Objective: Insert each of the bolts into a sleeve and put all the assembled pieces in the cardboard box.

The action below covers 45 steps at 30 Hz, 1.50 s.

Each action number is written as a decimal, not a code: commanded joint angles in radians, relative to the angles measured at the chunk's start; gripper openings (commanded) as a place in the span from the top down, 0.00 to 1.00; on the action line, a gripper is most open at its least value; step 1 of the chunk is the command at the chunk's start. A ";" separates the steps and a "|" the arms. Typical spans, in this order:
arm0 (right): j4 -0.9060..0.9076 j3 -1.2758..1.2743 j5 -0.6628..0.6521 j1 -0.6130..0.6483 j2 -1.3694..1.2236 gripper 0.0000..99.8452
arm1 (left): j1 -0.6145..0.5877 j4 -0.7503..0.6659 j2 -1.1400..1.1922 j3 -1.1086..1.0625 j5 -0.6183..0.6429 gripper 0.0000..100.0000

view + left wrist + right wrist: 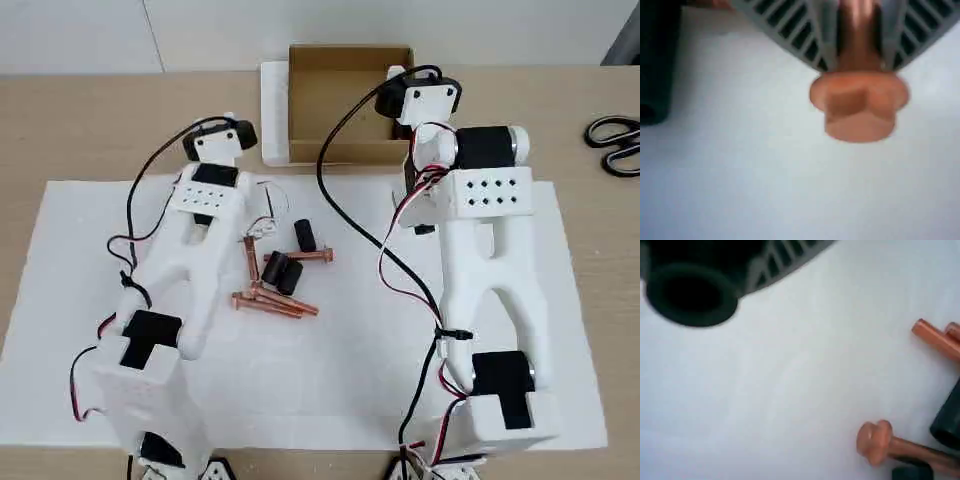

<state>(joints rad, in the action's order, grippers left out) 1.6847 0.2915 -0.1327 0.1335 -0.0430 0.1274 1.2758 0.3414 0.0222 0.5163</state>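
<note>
My left gripper [254, 228] is shut on a copper bolt [250, 258] over the white mat; in the left wrist view the bolt's hex head [859, 107] sticks out from between the grey ribbed fingers [785, 25]. My right gripper [418, 214] hangs over the mat's far right part, shut on a black sleeve [690, 292] whose open bore faces the camera. Loose copper bolts [275, 301] and black sleeves [283, 272] lie in a cluster mid-mat, with one more sleeve [305, 235] just beyond. The cardboard box [345, 60] stands at the back.
A white tray [272, 110] lies beside and under the box. Black scissors [615, 140] lie at the far right of the wooden table. The white mat [330, 390] has bare room toward the front. A black sleeve [657, 60] lies close to the held bolt.
</note>
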 commanded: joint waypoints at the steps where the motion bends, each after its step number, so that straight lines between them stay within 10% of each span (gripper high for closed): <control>1: -0.001 0.049 -0.005 -0.005 0.062 1.00 | 0.002 0.086 -0.015 0.143 0.002 0.99; 20: -0.004 0.049 -0.003 0.079 0.312 1.00 | -0.126 0.477 -0.071 0.769 -0.034 0.99; 45: -0.005 -0.523 -0.003 0.077 1.119 1.00 | -0.086 0.476 -0.781 0.101 -0.034 0.99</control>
<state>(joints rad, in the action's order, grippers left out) 1.7062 -0.0859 -0.1327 0.2102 1.0157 0.0353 1.7346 -0.3644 0.1496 0.4918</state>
